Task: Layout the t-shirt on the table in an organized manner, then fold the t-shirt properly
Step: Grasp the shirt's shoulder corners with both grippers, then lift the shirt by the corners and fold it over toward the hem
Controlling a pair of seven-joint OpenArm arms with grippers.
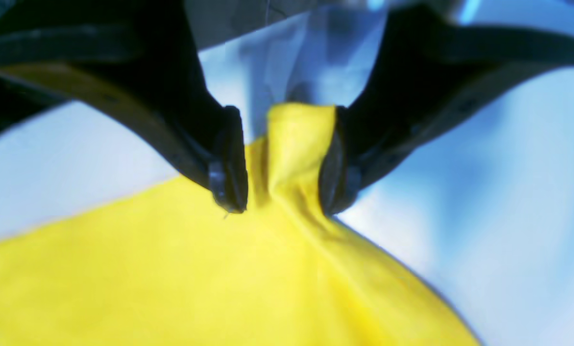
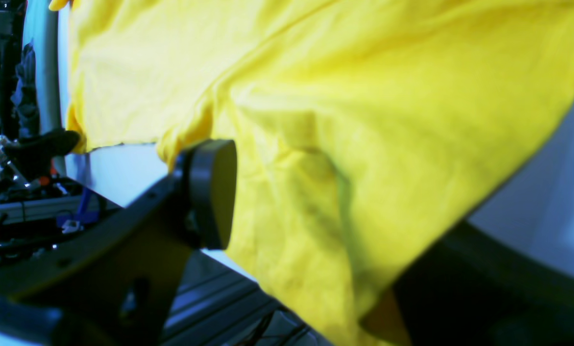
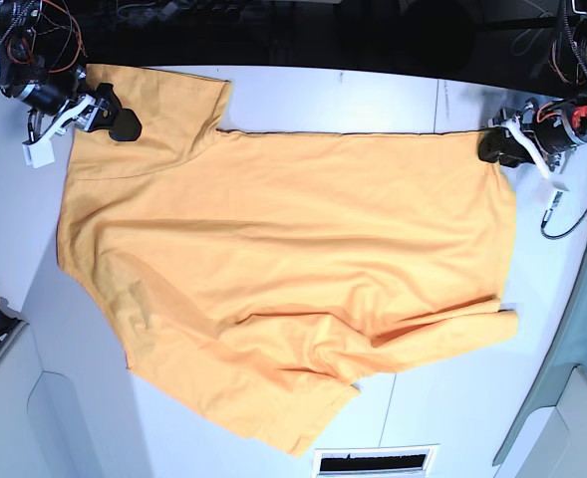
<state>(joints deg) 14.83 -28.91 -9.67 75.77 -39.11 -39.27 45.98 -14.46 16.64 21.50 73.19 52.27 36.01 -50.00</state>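
The orange-yellow t-shirt (image 3: 293, 259) lies spread over the white table (image 3: 373, 100), with wrinkles toward its near edge. My left gripper (image 3: 494, 147) sits at the shirt's far right corner. In the left wrist view a raised fold of the t-shirt (image 1: 299, 144) stands between the open fingers of that gripper (image 1: 284, 192); one pad touches the cloth and a narrow gap shows at the other. My right gripper (image 3: 124, 124) is at the far left sleeve. In the right wrist view that gripper (image 2: 315, 240) is wide open, with the t-shirt (image 2: 363, 96) draped between its fingers and over the lower one.
Cables and arm hardware crowd the far left corner (image 3: 24, 50) and the far right corner (image 3: 572, 110). A thin dark seam (image 3: 440, 100) crosses the table. A slotted vent (image 3: 373, 461) sits at the near edge. The table drops off at the left (image 3: 14, 329).
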